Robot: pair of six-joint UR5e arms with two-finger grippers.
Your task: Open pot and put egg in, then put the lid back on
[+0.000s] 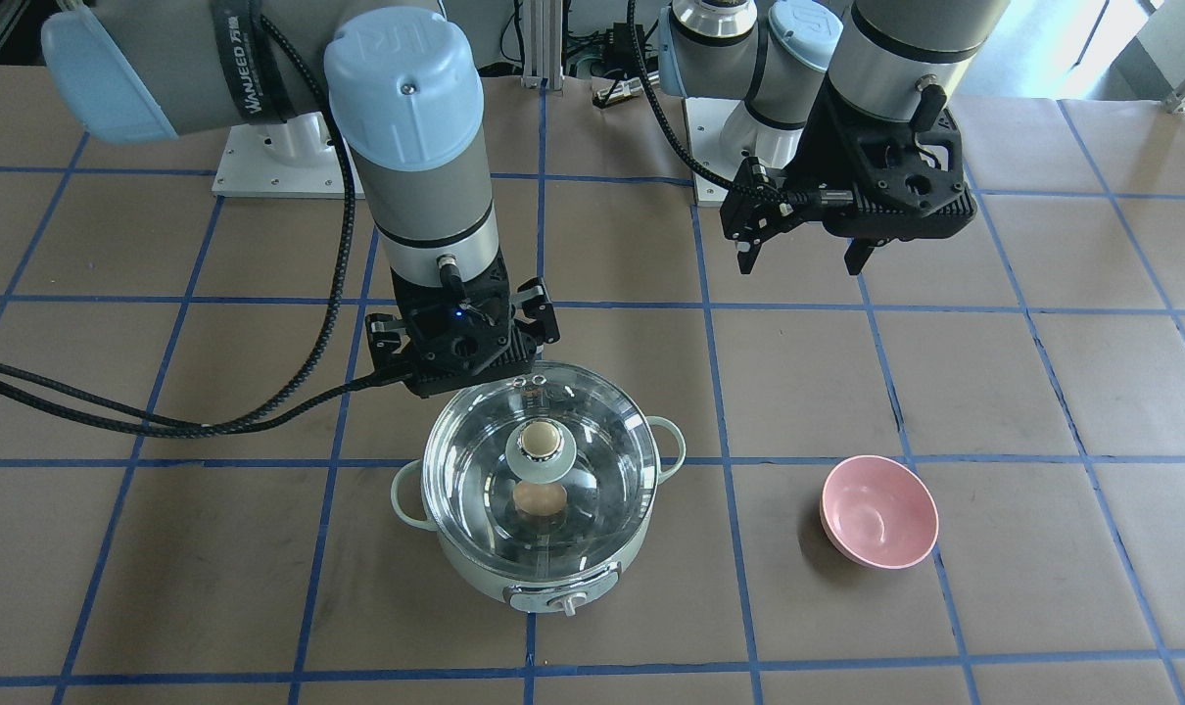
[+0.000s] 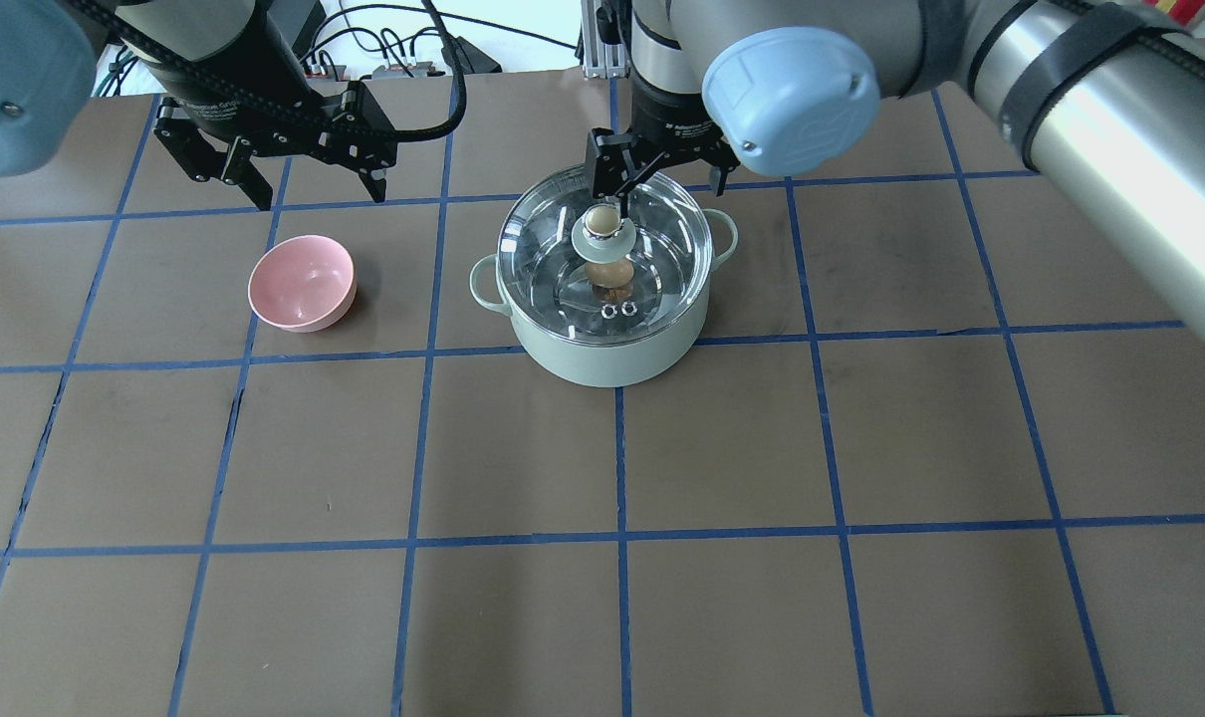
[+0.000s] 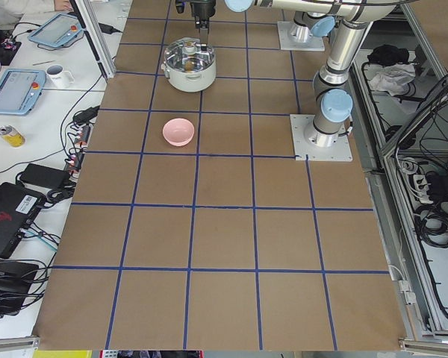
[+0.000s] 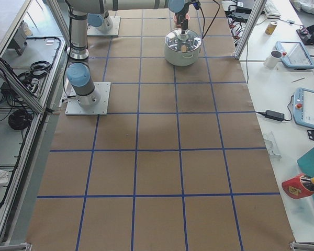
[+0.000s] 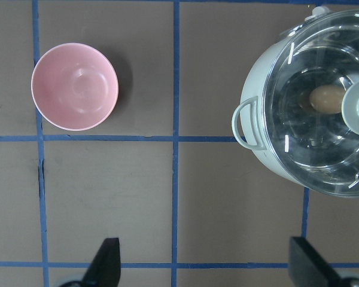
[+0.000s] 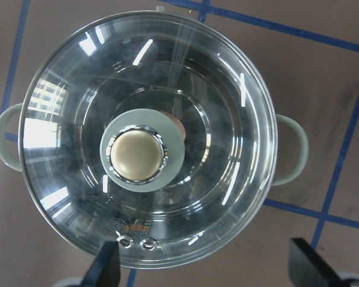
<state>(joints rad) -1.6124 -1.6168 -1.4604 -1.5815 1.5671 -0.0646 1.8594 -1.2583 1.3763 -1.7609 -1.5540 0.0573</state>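
Two grippers were in play, but only the right gripper (image 2: 659, 177) mattered. It hung just above the robot-side rim of the pot (image 2: 612, 354), jaws spread wide and holding nothing. Its wrist view showed both fingers apart from the beige knob (image 6: 136, 156). The knob sat a little to one side of the midline between them and further out over the glass, so it lay below and outward from the pincer, not between the fingers. The lid (image 6: 227, 119) appeared seated evenly on the pot's rim, its metal edge matching the mint wall all round. Through the glass the egg (image 1: 539, 499) lay on its side on the steel floor, near the centre and partly under the lid's green disc, its long axis running roughly across the robot's front. Nothing else showed inside the pot. With egg in and lid on, the task looked all but finished, and the likely remaining move was to draw back sideways, away from the pot. The left gripper (image 2: 316, 187) hovered well apart from the pot, equally wide open and empty, just behind the pink bowl (image 2: 302, 284), which stood upright on the table (image 2: 861, 448) with nothing in it.
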